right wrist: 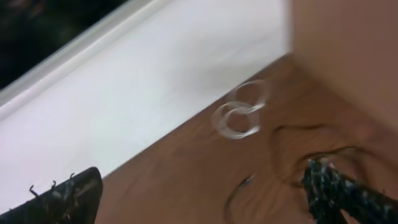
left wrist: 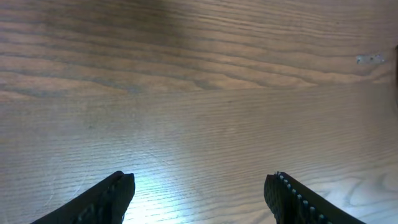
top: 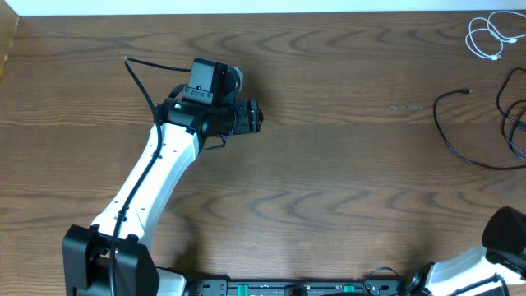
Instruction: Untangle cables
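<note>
The white cable lies coiled in small loops at the table's far right corner. The black cable lies just in front of it at the right edge, its plug end pointing right. The two lie apart. In the right wrist view, which is blurred, the white cable and black cable show ahead of my open, empty right gripper. My right arm sits at the bottom right corner; its fingers are hidden overhead. My left gripper is open and empty over bare wood, far left of the cables.
The wooden table ends at a white wall along the far side. A thicker black wire loops off the left arm's wrist. A brown upright surface shows at the right in the right wrist view.
</note>
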`<state>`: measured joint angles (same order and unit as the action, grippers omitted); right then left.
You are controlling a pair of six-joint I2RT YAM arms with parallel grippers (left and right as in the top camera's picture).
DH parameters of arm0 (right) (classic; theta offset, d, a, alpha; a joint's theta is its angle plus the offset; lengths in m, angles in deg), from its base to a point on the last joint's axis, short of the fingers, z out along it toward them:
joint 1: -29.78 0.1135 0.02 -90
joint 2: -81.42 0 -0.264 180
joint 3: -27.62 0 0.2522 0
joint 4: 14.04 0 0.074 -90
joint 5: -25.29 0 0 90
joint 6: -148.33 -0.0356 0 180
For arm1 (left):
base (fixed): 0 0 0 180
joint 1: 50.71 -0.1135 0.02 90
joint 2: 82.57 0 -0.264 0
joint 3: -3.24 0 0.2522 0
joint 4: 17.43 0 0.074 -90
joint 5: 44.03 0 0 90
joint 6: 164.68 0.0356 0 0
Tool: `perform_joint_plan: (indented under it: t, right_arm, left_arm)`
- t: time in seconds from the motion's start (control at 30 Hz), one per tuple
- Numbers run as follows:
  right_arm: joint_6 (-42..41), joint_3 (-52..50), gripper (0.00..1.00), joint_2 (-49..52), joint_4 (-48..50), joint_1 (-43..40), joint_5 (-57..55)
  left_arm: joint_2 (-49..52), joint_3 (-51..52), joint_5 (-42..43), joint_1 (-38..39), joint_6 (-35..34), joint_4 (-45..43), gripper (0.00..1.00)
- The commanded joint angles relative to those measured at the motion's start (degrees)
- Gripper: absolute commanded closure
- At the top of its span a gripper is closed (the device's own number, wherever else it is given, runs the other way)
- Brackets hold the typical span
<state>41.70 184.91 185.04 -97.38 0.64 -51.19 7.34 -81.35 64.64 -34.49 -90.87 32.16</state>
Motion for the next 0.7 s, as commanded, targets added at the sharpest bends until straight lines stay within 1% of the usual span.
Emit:
perform_joint_plan:
  t: [0.0,0.07,0.2,0.3,0.4,0.57,0.67]
  right_arm:
    - [4.72,0.04,0.01,-3.02,-7.91,2.56,16.74]
    - [6.88,0.04,0.01,-3.28,-12.98,4.35,17.0]
    - [14.32,0.04,0.02,-3.45,-23.26,9.55,13.77]
    - [14.56,-0.02,0.01,-3.56,-27.74,13.44,6.84]
    - [14.27,-0.42,0.01,-4.35,-27.71,18.1,3.17]
    - [11.26,-0.96,0.01,-6.84,-27.74,25.88,-5.27]
    - [10.14,-2.32,0.01,-9.16,-27.74,31.04,-4.85]
  left_arm:
    - [0.33,-0.7,-3.89,-0.07,1.16,0.35,0.28]
    - [0.33,-0.7,-4.0,-0.07,1.16,0.72,0.04]
    - [0.33,-0.66,-4.0,-0.07,1.14,1.88,0.03]
    - [0.33,-0.66,-4.0,-0.07,1.16,1.86,0.02]
    - [0.33,-0.66,-3.98,-0.07,1.16,1.88,0.02]
    - [0.33,-0.66,-4.0,-0.07,1.16,1.86,0.02]
    - [0.33,-0.66,-3.98,-0.07,1.16,1.86,0.02]
